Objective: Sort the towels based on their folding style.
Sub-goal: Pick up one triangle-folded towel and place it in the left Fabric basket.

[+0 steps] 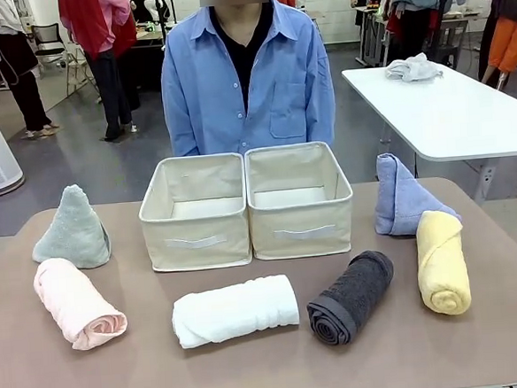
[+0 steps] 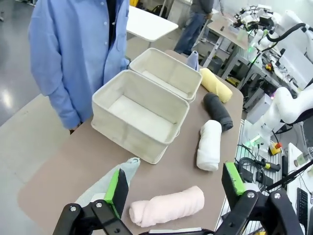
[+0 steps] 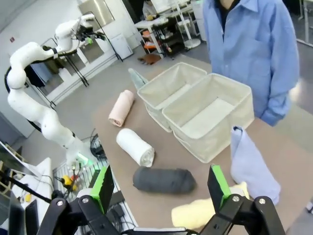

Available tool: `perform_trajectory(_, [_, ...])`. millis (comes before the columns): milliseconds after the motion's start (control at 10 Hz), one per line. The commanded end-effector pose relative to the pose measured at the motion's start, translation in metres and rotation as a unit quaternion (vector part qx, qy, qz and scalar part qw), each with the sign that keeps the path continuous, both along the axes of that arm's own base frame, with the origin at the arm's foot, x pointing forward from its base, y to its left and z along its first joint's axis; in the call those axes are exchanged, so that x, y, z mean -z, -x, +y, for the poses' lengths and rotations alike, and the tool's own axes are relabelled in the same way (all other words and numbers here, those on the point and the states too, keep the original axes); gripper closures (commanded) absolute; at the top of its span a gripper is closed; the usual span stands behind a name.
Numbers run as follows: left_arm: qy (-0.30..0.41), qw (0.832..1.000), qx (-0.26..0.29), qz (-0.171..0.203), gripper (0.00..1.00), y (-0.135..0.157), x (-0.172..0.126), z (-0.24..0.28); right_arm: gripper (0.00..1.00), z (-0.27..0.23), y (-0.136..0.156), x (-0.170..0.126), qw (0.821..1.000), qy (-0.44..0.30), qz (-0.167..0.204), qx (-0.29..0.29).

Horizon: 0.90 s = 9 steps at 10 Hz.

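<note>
Six towels lie on the brown table around two bins. At the left are a pale green cone (image 1: pixel 72 228) (image 2: pixel 105 183) and a pink roll (image 1: pixel 77 303) (image 2: pixel 167 206) (image 3: pixel 121 107). In front of the bins lie a white roll (image 1: pixel 235 310) (image 2: pixel 209 145) (image 3: pixel 135 146) and a dark grey roll (image 1: pixel 352 297) (image 2: pixel 218 111) (image 3: pixel 164 180). At the right are a yellow roll (image 1: pixel 443 263) (image 2: pixel 215 84) (image 3: pixel 205 211) and a light blue cone (image 1: pixel 402 196) (image 3: pixel 250 166). My left gripper (image 2: pixel 173 188) hangs open above the pink roll. My right gripper (image 3: pixel 160 188) hangs open above the grey and yellow rolls.
Two empty beige fabric bins (image 1: pixel 196 211) (image 1: pixel 298 199) stand side by side at the table's middle back. A person in a blue shirt (image 1: pixel 246 79) stands just behind them. A white table (image 1: pixel 452 109) with a white cloth bundle (image 1: pixel 412 69) stands at the back right.
</note>
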<state>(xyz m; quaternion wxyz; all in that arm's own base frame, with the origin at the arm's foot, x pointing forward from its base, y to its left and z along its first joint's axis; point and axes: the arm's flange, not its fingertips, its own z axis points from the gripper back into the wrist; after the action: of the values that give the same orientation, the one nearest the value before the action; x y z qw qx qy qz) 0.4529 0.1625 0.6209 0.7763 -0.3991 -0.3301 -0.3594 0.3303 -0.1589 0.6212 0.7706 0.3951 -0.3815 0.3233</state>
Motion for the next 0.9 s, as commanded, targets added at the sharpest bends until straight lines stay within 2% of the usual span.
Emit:
perform_trajectory(0, [-0.02, 1.0, 0.011, -0.003, 0.0, 0.003, -0.002, 0.005, 0.0, 0.008, 0.005, 0.007, 0.998, 0.063, 0.002, -0.001])
perform_trajectory(600, [-0.086, 0.996, 0.02, 0.016, 0.0, 0.022, 0.003, 0.012, 0.0, 0.006, 0.019, 0.008, 0.996, 0.085, 0.017, -0.021])
perform_trajectory(700, [-0.057, 0.998, 0.006, 0.015, 0.0, 0.015, 0.003, 0.016, 0.0, -0.001, 0.018, 0.007, 0.997, 0.077, 0.017, -0.008])
perform_trajectory(800, [-0.057, 0.998, 0.006, 0.015, 0.0, 0.015, 0.003, 0.016, 0.0, -0.001, 0.018, 0.007, 0.997, 0.077, 0.017, -0.008])
